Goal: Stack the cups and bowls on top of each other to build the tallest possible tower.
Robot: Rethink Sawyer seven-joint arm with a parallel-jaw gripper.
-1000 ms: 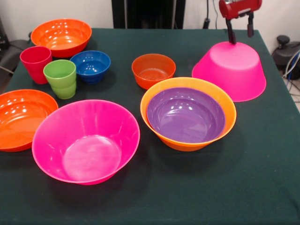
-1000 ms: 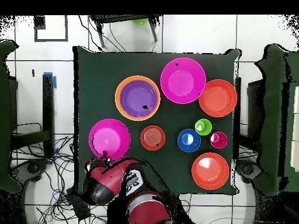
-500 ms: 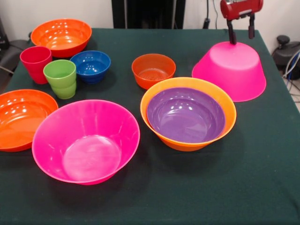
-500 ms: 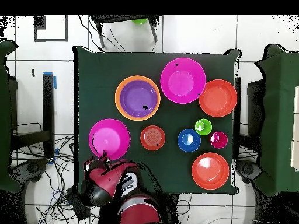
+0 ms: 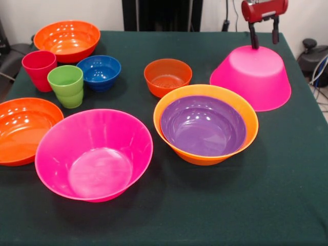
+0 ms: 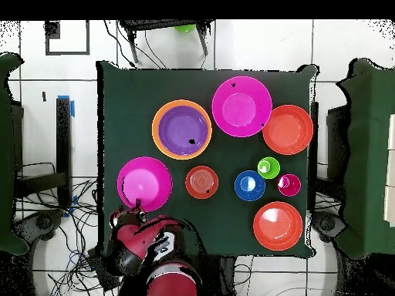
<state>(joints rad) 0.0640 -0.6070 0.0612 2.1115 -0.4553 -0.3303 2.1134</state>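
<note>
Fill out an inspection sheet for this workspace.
Surface: dark green tablecloth.
Job's things: upturned pink bowl; purple bowl nested in orange bowl; upright pink bowl; small orange bowl; blue bowl; red cup and green cup side by side; two more orange bowls.
Clutter: nothing seen.
Grippers: gripper open, above the upturned bowl.
Cables: on the floor.
Surroundings: tiled floor.

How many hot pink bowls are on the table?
2. One upright hot pink bowl sits at the front, left of the orange bowl. One upturned hot pink bowl sits at the back right, below the gripper. None seems hidden.
</note>
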